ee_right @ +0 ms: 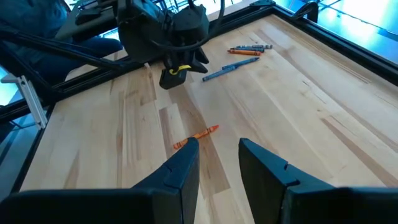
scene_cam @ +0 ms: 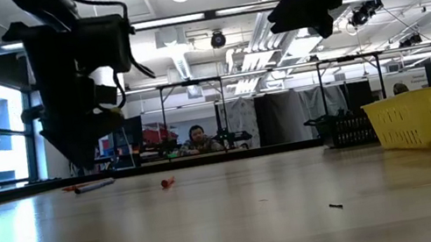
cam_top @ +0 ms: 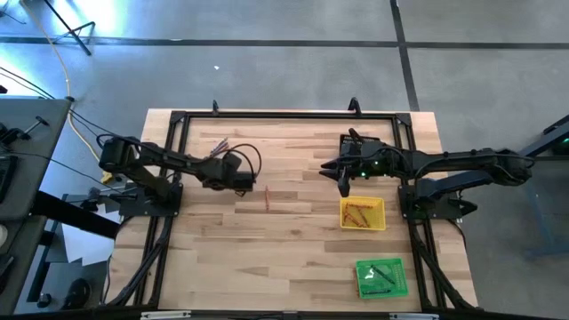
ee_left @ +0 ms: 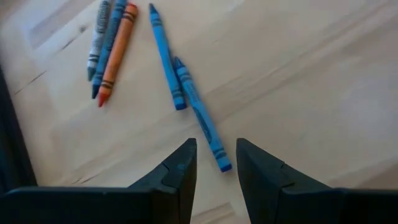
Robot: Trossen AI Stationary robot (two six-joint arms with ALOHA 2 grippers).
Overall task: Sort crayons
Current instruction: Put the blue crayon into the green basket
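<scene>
Several crayons lie flat on the wooden table. A grey, a blue and an orange crayon lie side by side at the far left, with two blue crayons beside them. My left gripper hangs open just above them, the nearer blue crayon's end showing between its fingertips, untouched. One orange crayon lies alone mid-table. My right gripper stands open above the table, right of that crayon. The yellow tray holds orange crayons; the green tray holds dark ones.
A black frame runs along the table's far edge and down both sides. A dark tray sits at the far right under my right arm. Bare wood lies between the lone orange crayon and the table's near edge.
</scene>
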